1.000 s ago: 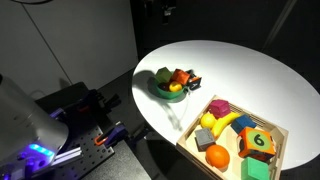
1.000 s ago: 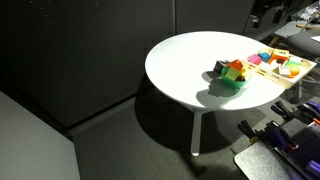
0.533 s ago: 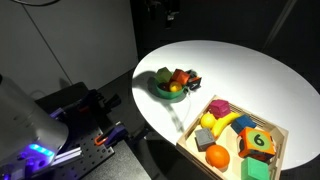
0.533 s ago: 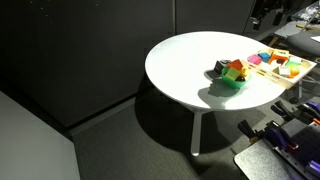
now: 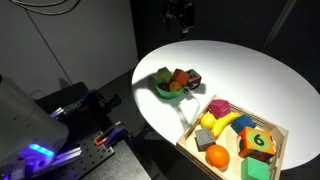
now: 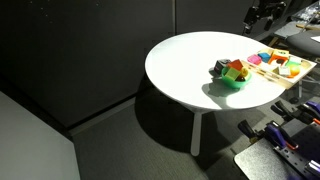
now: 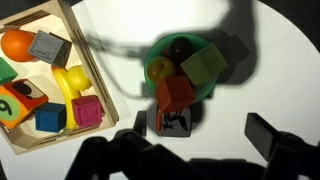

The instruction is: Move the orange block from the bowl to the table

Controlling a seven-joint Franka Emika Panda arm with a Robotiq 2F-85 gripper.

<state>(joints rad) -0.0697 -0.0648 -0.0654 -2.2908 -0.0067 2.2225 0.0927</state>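
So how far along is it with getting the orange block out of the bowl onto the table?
Nothing looks done yet: the small orange-red cube sits in the green round bowl among other blocks. In hand: the gripper hangs open and empty, well apart from the bowl. Left: grasp the cube, lift it out, set it on the round white table.

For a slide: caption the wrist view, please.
Open gripper high above the bowl holding the orange block, toy tray beside it.

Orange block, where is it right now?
In the wrist view the orange block sits in the green bowl, at its lower edge in the picture, between a yellow piece and a green cube, right of the wooden tray.
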